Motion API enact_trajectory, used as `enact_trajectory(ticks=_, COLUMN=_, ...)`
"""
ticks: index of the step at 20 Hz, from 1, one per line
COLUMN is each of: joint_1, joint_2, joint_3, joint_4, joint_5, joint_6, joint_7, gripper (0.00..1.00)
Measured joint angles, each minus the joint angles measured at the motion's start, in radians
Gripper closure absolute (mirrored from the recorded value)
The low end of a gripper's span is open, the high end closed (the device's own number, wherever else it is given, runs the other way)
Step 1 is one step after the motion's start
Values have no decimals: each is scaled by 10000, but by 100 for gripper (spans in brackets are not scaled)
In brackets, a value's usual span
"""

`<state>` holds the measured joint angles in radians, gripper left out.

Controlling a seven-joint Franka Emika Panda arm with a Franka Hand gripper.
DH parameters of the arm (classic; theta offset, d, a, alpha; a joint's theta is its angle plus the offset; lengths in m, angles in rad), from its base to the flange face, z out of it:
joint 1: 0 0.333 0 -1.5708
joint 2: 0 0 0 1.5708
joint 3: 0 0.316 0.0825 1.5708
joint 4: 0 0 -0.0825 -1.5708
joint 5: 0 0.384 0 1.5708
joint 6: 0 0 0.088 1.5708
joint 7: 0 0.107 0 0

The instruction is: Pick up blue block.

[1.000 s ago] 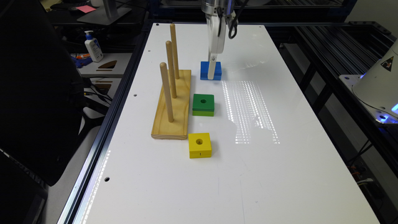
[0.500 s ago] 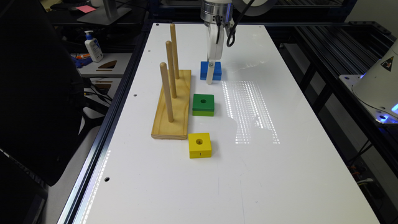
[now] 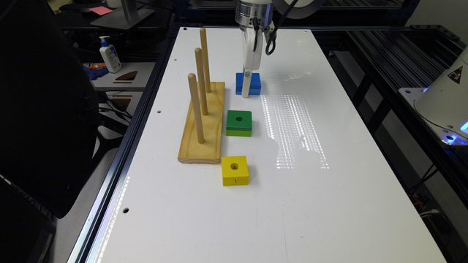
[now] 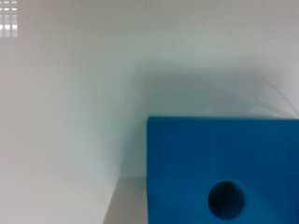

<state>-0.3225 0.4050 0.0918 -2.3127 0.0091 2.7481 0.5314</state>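
The blue block [image 3: 256, 83] lies flat on the white table [image 3: 292, 204], just to the exterior view's right of the far end of the wooden peg base. It is squat and square. My gripper [image 3: 246, 94] hangs straight down from the wrist, and its white tip reaches table level in front of the block's near face. In the wrist view the blue block [image 4: 187, 163] is very close, with its round centre hole [image 4: 226, 200] showing. That view does not show whether the gripper is open or shut.
A wooden base [image 3: 203, 124] with three upright pegs stands at the exterior view's left of the blocks. A green two-tone block [image 3: 239, 122] and a yellow block [image 3: 234, 170] lie nearer the camera. There is bare table at the exterior view's right.
The gripper has come down lower over the blue block. The blocks have not moved.
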Motion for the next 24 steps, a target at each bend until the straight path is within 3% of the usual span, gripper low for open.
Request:
enact_trajectory(ticks=13, joint_1=-9, joint_2=-87, joint_3=-1, joint_4=-2, joint_5=0, joint_6=-71, joint_7=-1, gripper=100)
enact_trajectory(ticks=24, joint_1=-13, joint_2=-1178, joint_3=0, joint_4=-22, joint_5=0, joint_6=-1171, joint_7=0, gripper=100)
